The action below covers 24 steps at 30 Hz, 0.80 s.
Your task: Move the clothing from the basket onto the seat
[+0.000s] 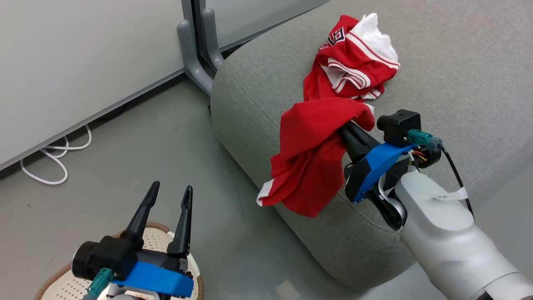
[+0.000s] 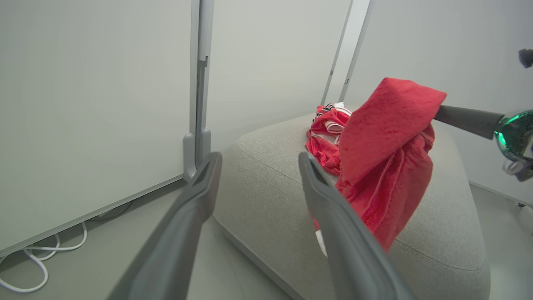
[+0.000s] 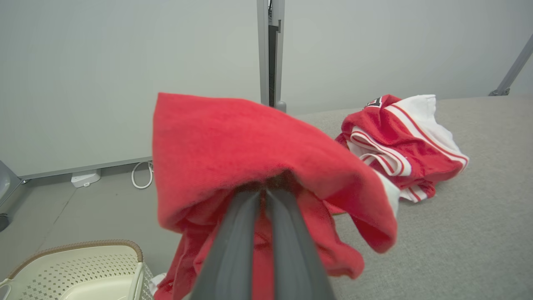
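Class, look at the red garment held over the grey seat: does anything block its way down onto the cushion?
Nothing visible does. The plain red garment hangs from the shut right hand at the seat's near edge. The striped jersey lies farther back, leaving bare cushion beside it.

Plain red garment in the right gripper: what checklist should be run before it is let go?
1. The right gripper is shut on the plain red garment: ok.
2. The garment is fully over the seat: not ok, it hangs at the edge.
3. The striped jersey lies on the seat: ok.
4. The left gripper is open, apart from the cloth: ok.
5. The basket is empty: cannot tell, partly seen.
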Available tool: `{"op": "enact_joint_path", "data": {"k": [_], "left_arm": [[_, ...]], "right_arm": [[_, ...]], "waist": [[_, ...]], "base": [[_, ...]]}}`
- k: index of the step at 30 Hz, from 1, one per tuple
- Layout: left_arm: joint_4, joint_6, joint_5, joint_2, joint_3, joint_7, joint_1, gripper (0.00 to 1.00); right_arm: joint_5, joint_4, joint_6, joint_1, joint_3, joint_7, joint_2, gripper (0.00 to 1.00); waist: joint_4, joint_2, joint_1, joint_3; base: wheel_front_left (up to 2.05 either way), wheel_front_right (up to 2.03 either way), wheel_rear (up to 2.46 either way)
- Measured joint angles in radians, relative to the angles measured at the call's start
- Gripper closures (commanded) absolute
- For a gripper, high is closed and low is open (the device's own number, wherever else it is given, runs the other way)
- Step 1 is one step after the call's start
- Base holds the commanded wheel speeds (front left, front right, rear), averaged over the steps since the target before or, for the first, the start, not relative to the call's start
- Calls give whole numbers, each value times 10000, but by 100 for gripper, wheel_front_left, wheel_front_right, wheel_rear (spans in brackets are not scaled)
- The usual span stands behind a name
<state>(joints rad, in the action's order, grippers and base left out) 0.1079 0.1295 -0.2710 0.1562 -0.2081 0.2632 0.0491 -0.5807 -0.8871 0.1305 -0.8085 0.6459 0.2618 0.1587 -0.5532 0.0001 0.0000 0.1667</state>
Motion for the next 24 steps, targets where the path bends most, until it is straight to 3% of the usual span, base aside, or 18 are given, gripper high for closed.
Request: {"op": "enact_joint_path", "data": {"k": [7,11,20,24], "left_arm": [[46,0,0,180,21,0,280,0],[-123,0,102,328,107,-2,461,0],[-727,2,221,1066,-663,0,1791,0],[-1131,0,251,1482,-727,0,2243,0]], "right_arm": [[-2,2,2,12,-834,-48,2,100],[-198,-75,2,-1149,-1588,-290,188,100],[-184,-1001,2,-4474,-4057,-571,2533,100],[-190,-1475,0,-5176,-5125,-341,3127,100]], "waist": [[-90,0,0,433],[-106,0,0,858],[411,0,1,2532],[770,0,2,3528]], "base": [[0,0,0],[0,0,0],[0,0,0],[0,0,0]]}}
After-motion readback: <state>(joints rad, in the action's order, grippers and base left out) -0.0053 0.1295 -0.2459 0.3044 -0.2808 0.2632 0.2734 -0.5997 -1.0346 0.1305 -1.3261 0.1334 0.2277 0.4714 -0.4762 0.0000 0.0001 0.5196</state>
